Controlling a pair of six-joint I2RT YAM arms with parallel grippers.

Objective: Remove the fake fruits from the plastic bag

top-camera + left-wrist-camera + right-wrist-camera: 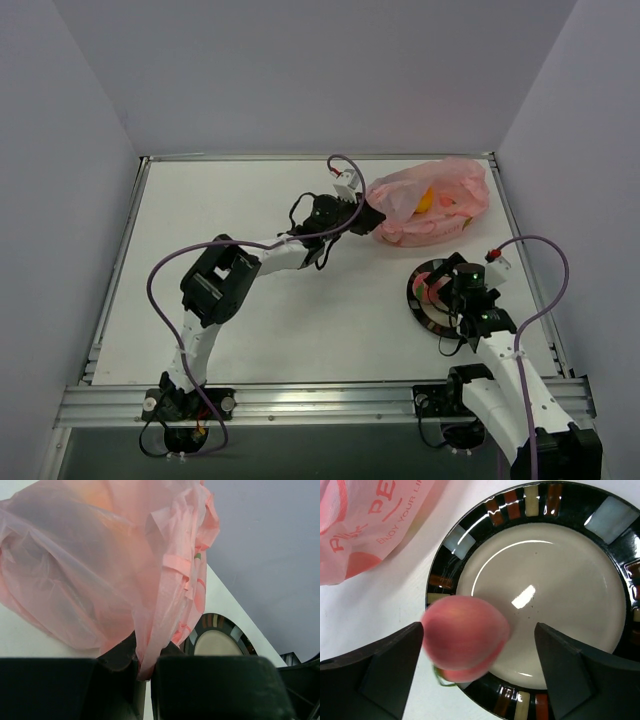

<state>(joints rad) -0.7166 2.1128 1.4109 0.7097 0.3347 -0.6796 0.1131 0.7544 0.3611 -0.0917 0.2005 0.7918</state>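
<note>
The pink plastic bag (pixel 440 205) lies at the far right of the table, and a yellow-orange fruit (pixel 424 200) shows through it. My left gripper (pixel 368 215) is shut on a fold of the bag's left edge; in the left wrist view the film (pixel 100 565) rises from between the closed fingers (pixel 145 665). My right gripper (pixel 479 630) is open above the black-rimmed plate (pixel 600 515). A pink peach (pixel 465 635), motion-blurred, sits between the fingers against the left one, with a wide gap to the right one.
The plate (pixel 420 303) sits in front of the bag, close to the table's right rail. A corner of the bag (pixel 365 520) with red print lies just behind the plate. White walls enclose the table on three sides.
</note>
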